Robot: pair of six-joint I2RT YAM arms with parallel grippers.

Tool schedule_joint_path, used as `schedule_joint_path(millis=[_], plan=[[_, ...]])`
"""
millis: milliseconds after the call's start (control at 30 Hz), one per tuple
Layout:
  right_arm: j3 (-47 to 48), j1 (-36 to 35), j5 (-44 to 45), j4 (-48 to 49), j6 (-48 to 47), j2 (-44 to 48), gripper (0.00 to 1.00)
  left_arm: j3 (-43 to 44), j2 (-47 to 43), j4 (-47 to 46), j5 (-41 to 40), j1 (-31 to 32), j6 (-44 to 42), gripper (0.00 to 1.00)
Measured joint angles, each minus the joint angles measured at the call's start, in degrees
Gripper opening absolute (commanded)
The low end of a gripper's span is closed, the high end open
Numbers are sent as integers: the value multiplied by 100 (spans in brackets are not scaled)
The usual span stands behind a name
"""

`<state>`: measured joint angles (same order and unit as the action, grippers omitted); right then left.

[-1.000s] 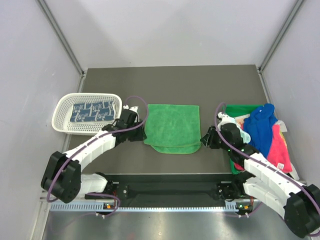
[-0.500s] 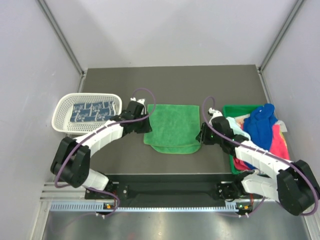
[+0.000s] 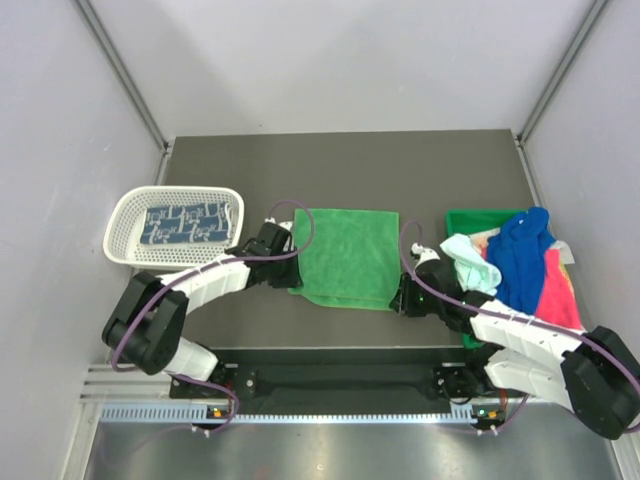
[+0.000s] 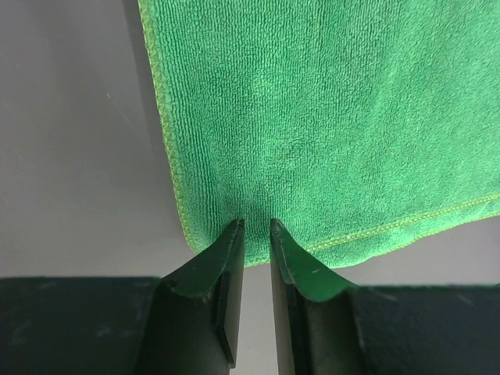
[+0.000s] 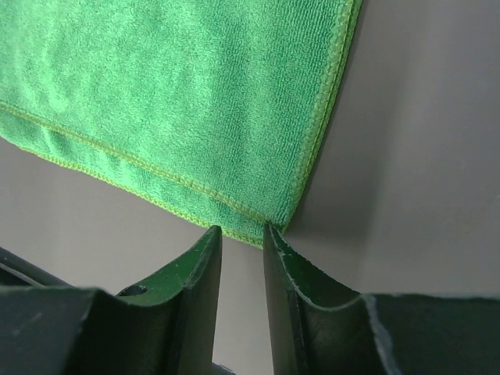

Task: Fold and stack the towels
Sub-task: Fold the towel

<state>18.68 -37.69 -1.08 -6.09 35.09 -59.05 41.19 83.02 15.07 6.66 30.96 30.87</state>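
A green towel (image 3: 345,255) lies folded in two layers at the table's middle. My left gripper (image 3: 290,276) is at its near left corner. In the left wrist view the jaws (image 4: 258,226) stand a narrow gap apart, with the hem of the green towel (image 4: 328,117) flat beneath the tips. My right gripper (image 3: 401,298) is at the near right corner. Its fingers (image 5: 242,230) are still apart, and the green towel's (image 5: 180,101) corner hem just touches the tips. A blue-and-white patterned towel (image 3: 185,222) lies folded in the basket.
The white mesh basket (image 3: 122,222) stands at the left. At the right a green bin (image 3: 462,218) holds a heap of towels: royal blue (image 3: 520,255), pink (image 3: 560,295) and pale mint (image 3: 472,258). Grey walls close in the table on three sides.
Both arms came down to the green towel's near corners. Both grippers narrowed, the left one over the hem. The towel's near edge now lies straighter.
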Motion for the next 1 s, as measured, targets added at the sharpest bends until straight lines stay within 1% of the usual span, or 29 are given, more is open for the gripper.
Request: schedule_joint_path(millis=[133, 233, 333, 433, 533, 600, 700, 767, 800, 900, 1000], plan=[[-28, -9, 31, -7, 63, 17, 28, -79, 0, -37, -4, 28, 31, 25], [-26, -11, 66, -24, 101, 24, 28, -98, -37, -42, -13, 33, 50, 30], [0, -17, 116, -111, 101, 52, 28, -96, -240, 70, -74, 42, 48, 31], [146, -17, 177, -358, 87, 61, 28, 48, -472, 339, -199, 48, 17, 36], [426, -17, 291, -702, 44, 142, 31, 525, -549, 625, -444, 46, -66, 41], [713, -15, 413, -909, -7, 223, 33, 949, -544, 667, -610, -7, -122, 42], [1231, 118, 509, -1106, -164, 236, 34, 1552, -393, 645, -730, -197, -214, 45], [1650, 365, 544, -1134, -306, 33, 32, 1956, -129, 533, -802, -369, -273, 45], [1919, 590, 507, -1137, -409, -188, 32, 2164, 94, 503, -835, -476, -334, 47], [2662, 1217, 472, -944, -640, -1104, 32, 2603, 750, 358, -951, -654, -522, 55], [3239, 1598, 461, -833, -826, -2041, 32, 2997, 1534, 249, -990, -822, -758, 60]])
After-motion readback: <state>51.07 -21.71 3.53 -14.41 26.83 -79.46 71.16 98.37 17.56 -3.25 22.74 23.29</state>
